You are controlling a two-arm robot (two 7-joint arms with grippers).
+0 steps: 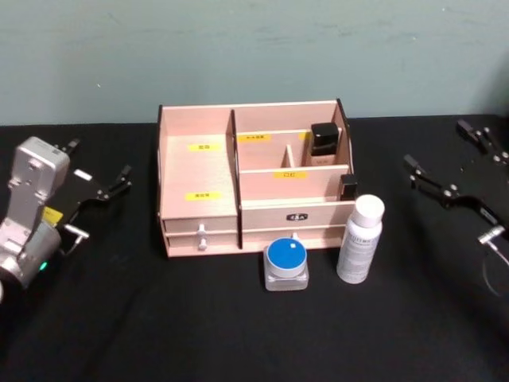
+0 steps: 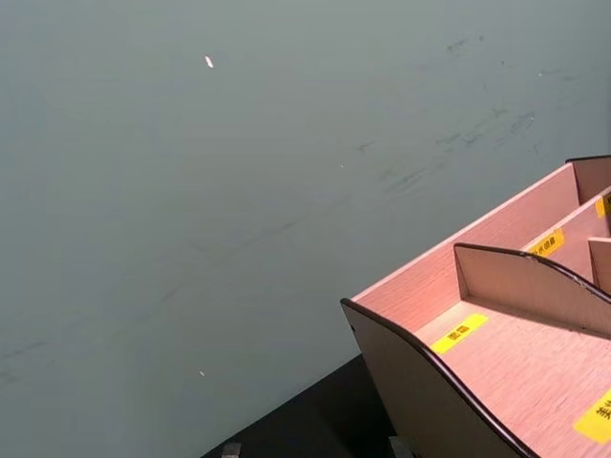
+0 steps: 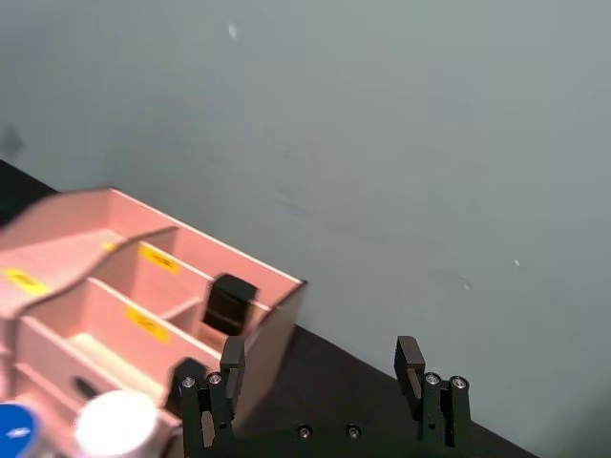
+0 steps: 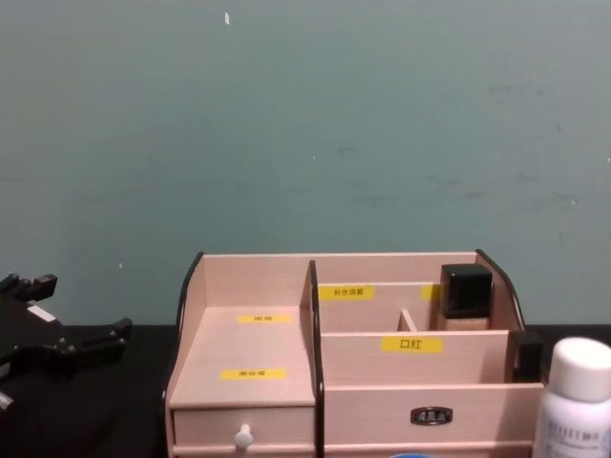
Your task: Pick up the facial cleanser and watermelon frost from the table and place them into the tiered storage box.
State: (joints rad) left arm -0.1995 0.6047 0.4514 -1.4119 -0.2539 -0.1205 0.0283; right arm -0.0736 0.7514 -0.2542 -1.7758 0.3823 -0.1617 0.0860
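Tiered storage box (image 1: pixel 199 171) is sitting mid-bench, towards the back edge. Left gripper (image 1: pixel 99 157) and right gripper (image 1: pixel 434 143) are hovering at the side edges, jaws spread. Facial cleanser (image 1: pixel 359 239) is standing at the box's front right corner, watermelon frost (image 1: pixel 286 263) just beside it.

left end effector (image 1: pixel 97 161) spread, right end effector (image 1: pixel 436 146) spread
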